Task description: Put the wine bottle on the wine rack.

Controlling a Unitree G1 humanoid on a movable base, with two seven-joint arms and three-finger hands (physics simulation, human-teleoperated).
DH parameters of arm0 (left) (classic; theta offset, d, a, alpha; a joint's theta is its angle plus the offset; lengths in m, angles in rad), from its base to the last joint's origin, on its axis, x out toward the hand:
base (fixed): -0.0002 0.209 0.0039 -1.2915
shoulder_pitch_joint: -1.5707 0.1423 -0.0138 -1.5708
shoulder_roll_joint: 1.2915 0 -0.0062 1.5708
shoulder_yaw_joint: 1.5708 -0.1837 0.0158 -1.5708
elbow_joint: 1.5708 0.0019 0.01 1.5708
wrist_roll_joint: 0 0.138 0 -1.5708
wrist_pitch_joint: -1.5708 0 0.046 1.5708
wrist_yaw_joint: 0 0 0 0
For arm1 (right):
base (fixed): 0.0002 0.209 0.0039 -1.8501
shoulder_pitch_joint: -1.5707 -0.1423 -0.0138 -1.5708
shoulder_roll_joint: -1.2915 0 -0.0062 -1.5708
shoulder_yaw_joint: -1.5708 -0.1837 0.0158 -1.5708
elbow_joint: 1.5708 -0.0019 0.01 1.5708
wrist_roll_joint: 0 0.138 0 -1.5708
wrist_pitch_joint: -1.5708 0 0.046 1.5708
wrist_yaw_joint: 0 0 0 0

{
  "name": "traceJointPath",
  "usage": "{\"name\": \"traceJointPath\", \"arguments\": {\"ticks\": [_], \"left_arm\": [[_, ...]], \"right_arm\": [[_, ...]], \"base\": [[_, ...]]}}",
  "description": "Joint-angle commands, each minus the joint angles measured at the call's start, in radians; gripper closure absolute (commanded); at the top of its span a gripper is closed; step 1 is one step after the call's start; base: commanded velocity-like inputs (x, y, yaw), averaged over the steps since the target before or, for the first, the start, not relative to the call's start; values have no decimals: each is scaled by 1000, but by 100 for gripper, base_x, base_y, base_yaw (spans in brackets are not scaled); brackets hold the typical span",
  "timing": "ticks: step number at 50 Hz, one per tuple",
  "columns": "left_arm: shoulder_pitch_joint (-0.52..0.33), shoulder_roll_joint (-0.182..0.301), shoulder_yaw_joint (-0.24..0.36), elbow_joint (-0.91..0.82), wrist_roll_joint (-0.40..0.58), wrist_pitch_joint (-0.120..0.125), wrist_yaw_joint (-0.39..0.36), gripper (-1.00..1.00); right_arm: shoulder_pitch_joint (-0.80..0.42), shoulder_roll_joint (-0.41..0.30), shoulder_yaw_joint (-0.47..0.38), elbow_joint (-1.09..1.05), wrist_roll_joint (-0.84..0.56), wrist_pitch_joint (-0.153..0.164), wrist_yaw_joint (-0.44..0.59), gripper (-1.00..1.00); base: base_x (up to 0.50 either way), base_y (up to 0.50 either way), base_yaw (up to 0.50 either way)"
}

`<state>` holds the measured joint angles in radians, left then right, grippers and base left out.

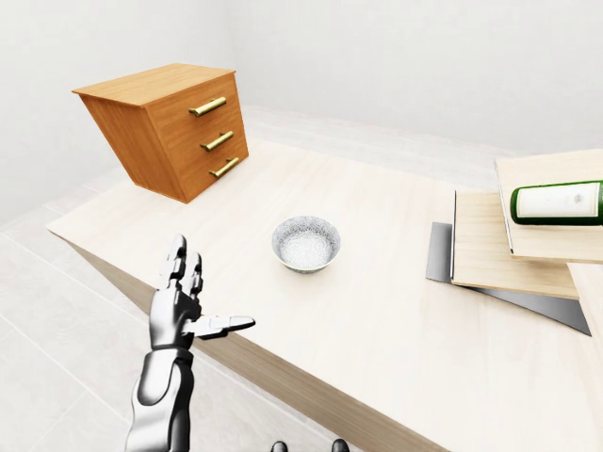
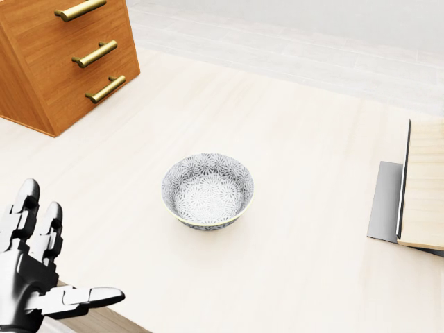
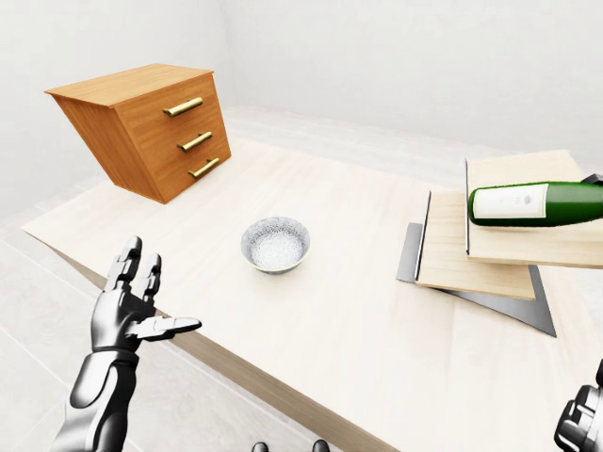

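Left-eye view: the pale wooden desk (image 1: 377, 282) runs from lower right to upper left, its near edge slanting past the left robot hand (image 1: 184, 306), which is raised at that edge with fingers spread and thumb pointing right, released and grasping nothing. A patterned grey-white ceramic bowl (image 1: 306, 244) stands alone mid-desk with bare wood on all sides. An orange-brown wooden three-drawer chest with brass handles (image 1: 170, 127) sits at the far left corner. At right, stepped light wooden boards of the wine rack (image 1: 490, 250) rest on a grey metal plate, and the dark green glass wine bottle with white label (image 1: 558, 202) lies on its side on the upper board

Head view: the bowl is central, the chest at top left, the rack's edge at right; the left robot hand fills the bottom left corner, palm open

Right-eye view: the bottle lies across the top board, neck off frame right. The right robot hand (image 3: 579, 424) shows only partly at the bottom right corner; I cannot tell whether it is clenched
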<state>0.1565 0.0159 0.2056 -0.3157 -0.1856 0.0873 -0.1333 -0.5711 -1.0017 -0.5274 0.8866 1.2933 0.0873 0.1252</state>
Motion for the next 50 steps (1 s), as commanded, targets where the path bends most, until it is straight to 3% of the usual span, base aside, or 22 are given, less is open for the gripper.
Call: {"name": "traceJointPath", "arguments": {"ticks": [1, 30, 50], "left_arm": [[8, -6, -18, 15, 14, 0, 0, -100], [-2, -2, -29, -6, 19, 0, 12, -100], [-5, -1, -29, -3, 18, 0, 14, -100]], "right_arm": [[-32, 3, 15, 99, 5, 0, 75, 100], [-163, 11, 82, 339, -142, 0, 117, 100], [-224, 54, 64, 440, -236, 0, -14, 100]], "base": [[0, 0, 0], [0, 0, 0], [0, 0, 0]]}}
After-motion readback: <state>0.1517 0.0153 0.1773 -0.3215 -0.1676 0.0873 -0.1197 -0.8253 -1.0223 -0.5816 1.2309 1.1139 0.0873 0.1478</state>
